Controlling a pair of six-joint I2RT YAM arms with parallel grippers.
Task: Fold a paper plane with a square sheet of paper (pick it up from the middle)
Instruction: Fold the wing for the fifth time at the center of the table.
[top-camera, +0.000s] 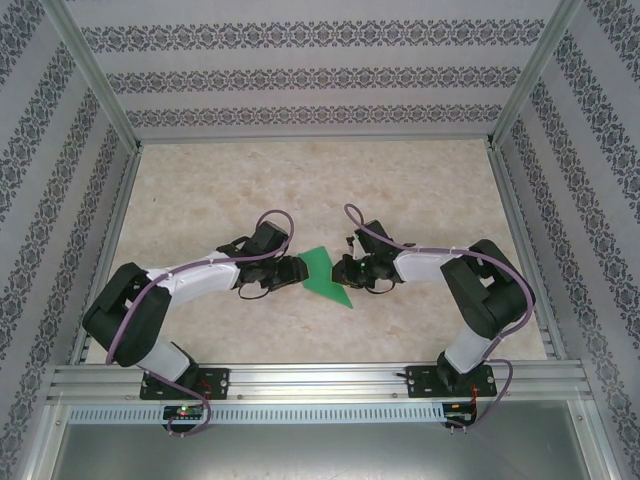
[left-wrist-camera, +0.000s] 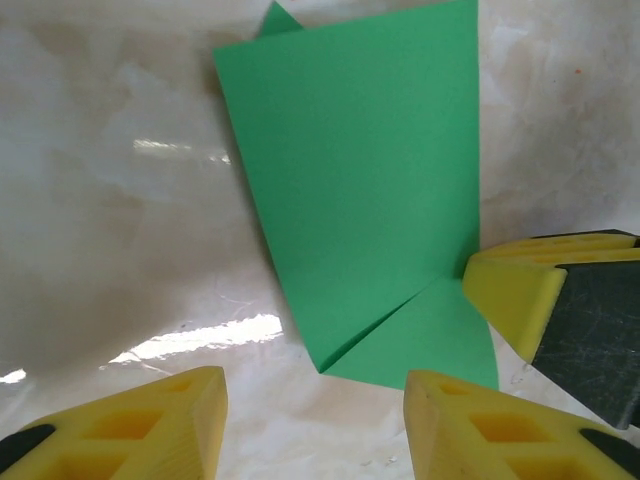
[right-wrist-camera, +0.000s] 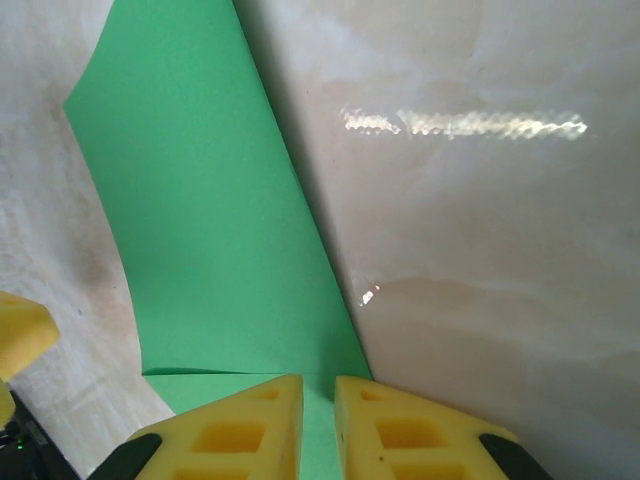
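Between the closely set yellow fingers of the right hand, a thin edge of the sheet of paper is pinched, so that hand is judged to be closed on the paper. From that grip the bright green sheet, partly folded with a diagonal crease and a triangular flap seen from the left wrist, is spread away over the pale marbled worktop; whether it lies flat or is lifted slightly cannot be told. On the opposite side, the left hand is held with its jaws moderately apart and nothing gripped, the folded corner of the sheet lying just ahead of the gap. Seen from above, the sheet is placed between the two hands near the middle of the worktop, its long axis running obliquely, with a pointed end directed toward the arm bases and slightly toward the right arm. The right hand is therefore the nearer, being in contact; the next crease is judged to depend on the left hand being brought in across that axis.
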